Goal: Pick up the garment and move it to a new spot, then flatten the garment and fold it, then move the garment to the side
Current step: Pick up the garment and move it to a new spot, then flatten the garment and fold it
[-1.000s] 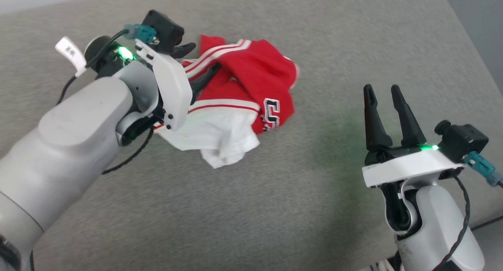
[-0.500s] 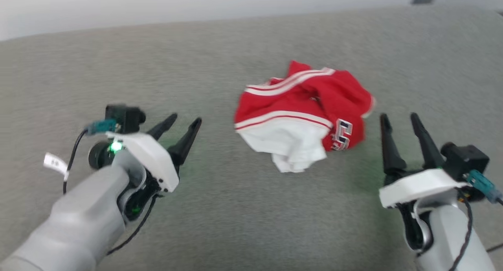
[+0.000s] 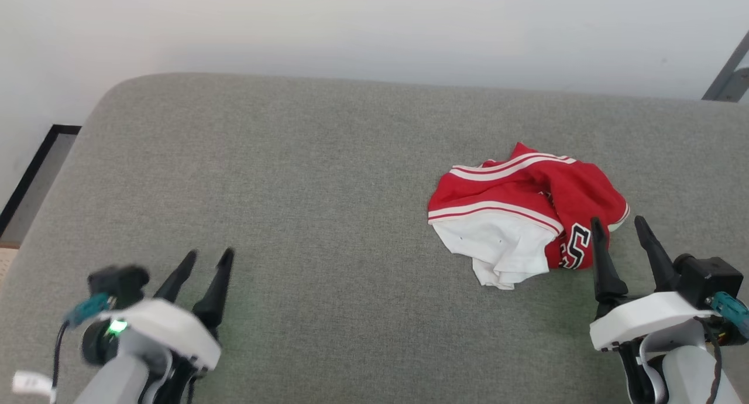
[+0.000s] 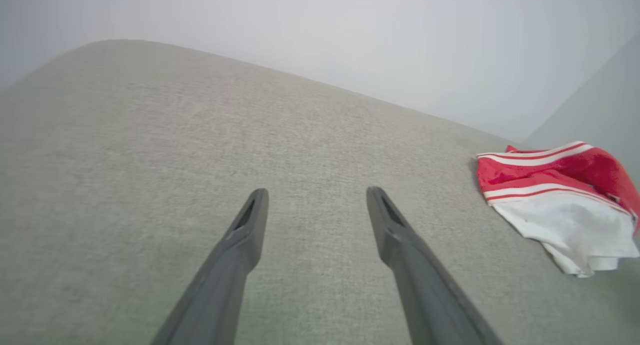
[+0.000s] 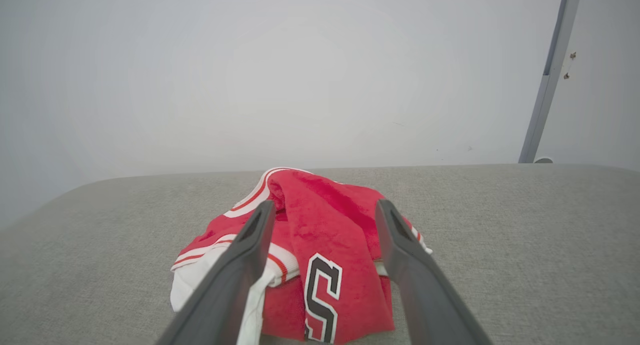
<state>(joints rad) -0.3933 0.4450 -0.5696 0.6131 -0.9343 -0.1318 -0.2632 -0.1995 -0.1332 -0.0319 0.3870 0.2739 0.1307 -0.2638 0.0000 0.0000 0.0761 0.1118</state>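
The garment [image 3: 529,214] lies crumpled right of centre on the grey cushion [image 3: 281,181]. The right gripper [image 3: 617,221], lower right near it, and the left gripper [image 3: 210,253], lower left, both hold their jaws apart, empty.

Perhaps a home: grey upholstered cushion [image 3: 292,187], plain white wall [image 3: 351,29].

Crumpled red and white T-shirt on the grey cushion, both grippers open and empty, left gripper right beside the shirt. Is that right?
Not quite. It is the right gripper that sits right beside the garment, as the head view shows; the left gripper is well away across the grey cushion. The rest holds: the shirt is crumpled, and both grippers are open and empty.
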